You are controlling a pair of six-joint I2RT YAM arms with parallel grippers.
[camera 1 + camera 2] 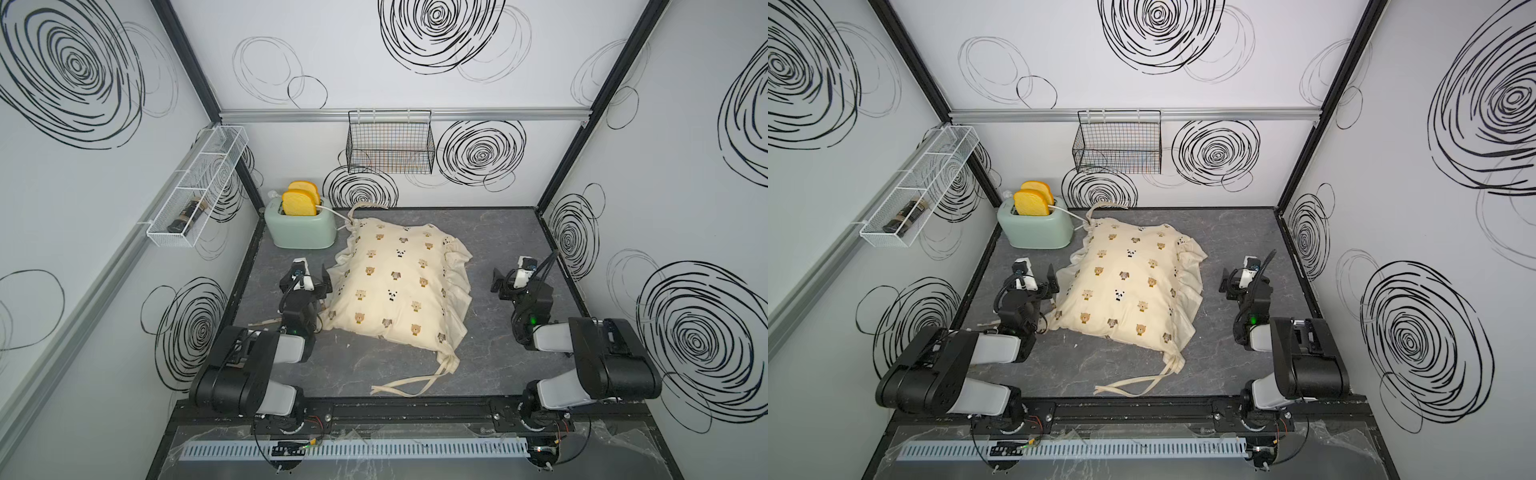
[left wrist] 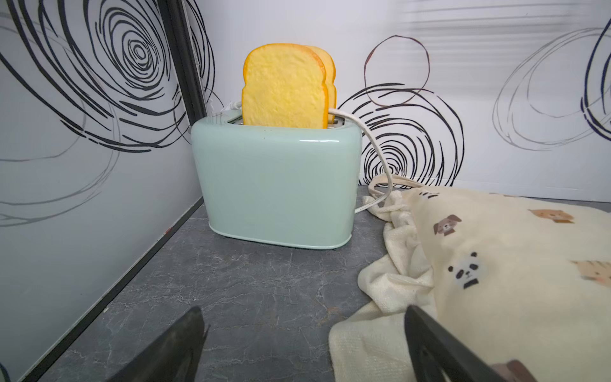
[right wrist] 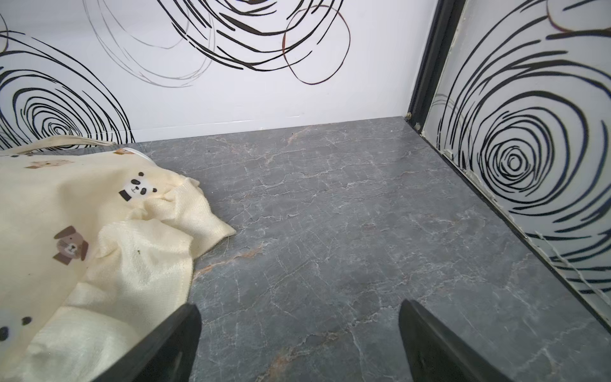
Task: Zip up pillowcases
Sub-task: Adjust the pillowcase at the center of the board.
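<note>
The cream pillowcase [image 1: 399, 282] [image 1: 1129, 286], printed with small bears and pandas, covers a plump pillow lying mid-table in both top views. Its ruffled edges spread out to both sides. Long cream ties [image 1: 415, 380] trail from its near corner toward the front edge. My left gripper [image 1: 316, 279] [image 2: 303, 311] is open at the pillow's left edge. A fold of ruffle [image 2: 370, 340] lies on the table between its fingers, ungripped. My right gripper [image 1: 505, 286] [image 3: 299, 306] is open over bare table, clear of the pillow's right ruffle [image 3: 148, 264]. No zip shows in any view.
A mint toaster [image 1: 301, 228] [image 2: 277, 185] with two toast slices [image 1: 299, 201] stands at the back left, its white cord [image 2: 377, 155] touching the pillow's far corner. A black wire basket [image 1: 390, 145] hangs on the back wall. A white wire shelf [image 1: 199, 187] holds a dark bottle [image 1: 187, 214].
</note>
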